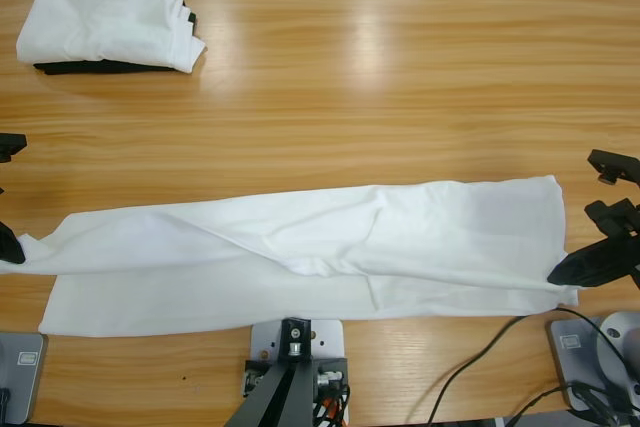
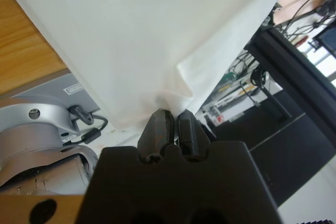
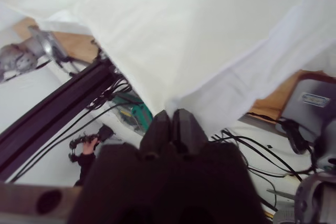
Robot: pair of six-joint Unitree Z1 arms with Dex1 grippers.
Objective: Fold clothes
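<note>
While the plain white cotton T-shirt (image 1: 300, 252) lies as a long band between them, the left gripper (image 2: 172, 121) and the right gripper (image 3: 173, 121) each pinch one end. If one arm pulls harder, the cloth may slip out or wrinkle.

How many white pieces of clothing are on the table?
2: a long folded T-shirt stretched across the near edge, and a folded white garment at the far left corner, atop something black. More may be hidden.
</note>
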